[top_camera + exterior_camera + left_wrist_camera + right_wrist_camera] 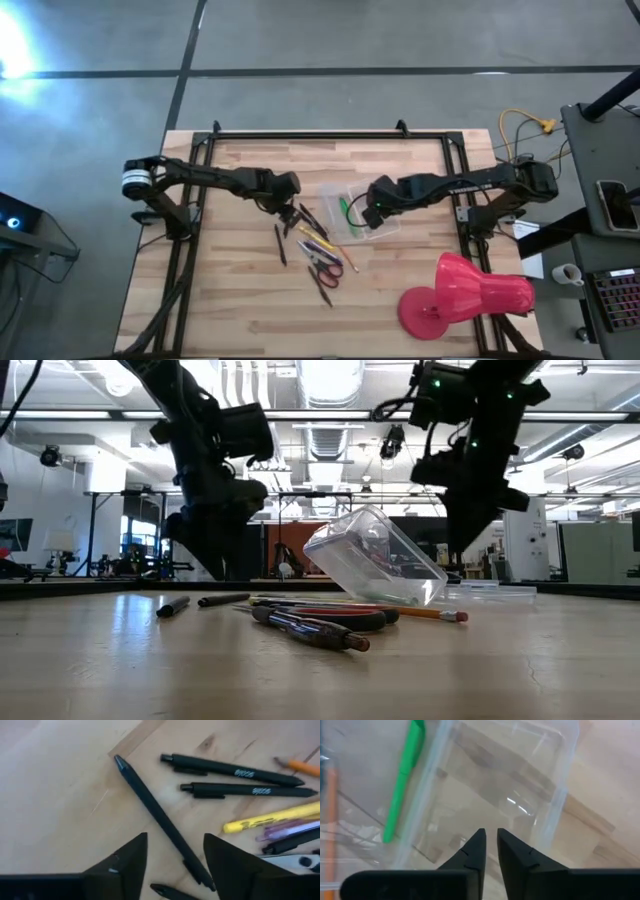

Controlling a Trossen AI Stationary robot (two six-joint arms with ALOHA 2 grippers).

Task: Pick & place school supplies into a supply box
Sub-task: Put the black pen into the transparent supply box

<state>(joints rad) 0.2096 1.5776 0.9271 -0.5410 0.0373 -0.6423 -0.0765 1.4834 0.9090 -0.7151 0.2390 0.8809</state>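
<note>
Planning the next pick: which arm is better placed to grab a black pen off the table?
The left. Its claw hangs open straddling a black pen, beside the pile. The right claw is at the clear supply box, which sits tilted, its fingers nearly together above the lid.

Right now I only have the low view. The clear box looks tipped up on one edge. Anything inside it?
Observer: Yes. One green pen lies inside the supply box; the right wrist view shows it.
Operator: Is something holding the box up?
Observer: Neither gripper is. The right gripper has its fingers nearly together above the box's clear lid.
Operator: And the left one?
Observer: The left gripper is open, with a dark pen running between its fingers and not yet gripped.
</note>
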